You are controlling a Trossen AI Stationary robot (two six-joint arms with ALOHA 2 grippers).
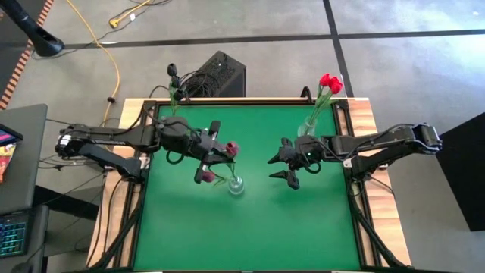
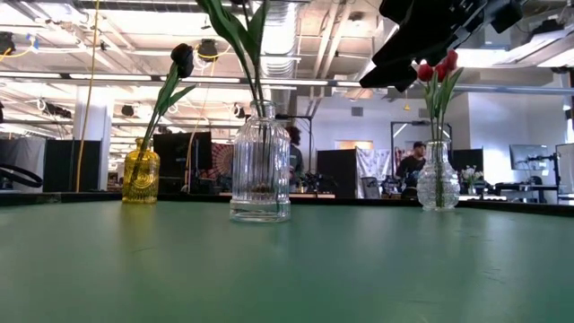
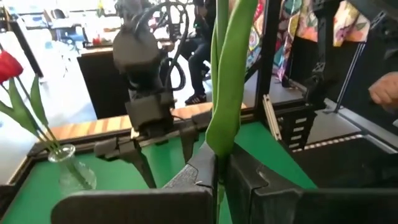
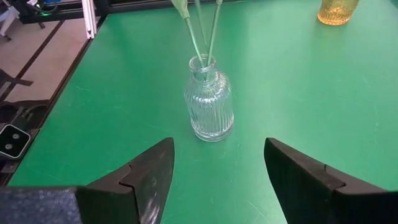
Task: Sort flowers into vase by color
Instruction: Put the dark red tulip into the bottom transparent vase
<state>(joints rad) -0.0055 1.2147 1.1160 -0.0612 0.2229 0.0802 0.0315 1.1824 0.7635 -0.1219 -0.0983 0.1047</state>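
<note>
On the green table [image 1: 250, 227] stand three vases. The clear ribbed vase [image 4: 209, 107] sits straight ahead of the right gripper [image 4: 217, 180], whose jaws stand wide apart and empty, with bare table between them and the glass. Thin green stems [image 4: 199, 28] rise out of its neck. The left gripper [image 3: 217, 180] hovers just above that same vase, its jaws closed on the green stem of a crimson tulip [image 1: 230, 149], and the stem [image 3: 227, 81] runs up between the fingers. A second crimson bud [image 1: 206, 177] lies close beside the left gripper. Behind the right gripper, at the table's far edge, a small clear vase [image 2: 438, 182] holds red tulips [image 2: 437, 67]. The yellow vase [image 2: 141, 176], well off from both grippers at the far left corner, holds near-black tulips [image 2: 182, 58].
</note>
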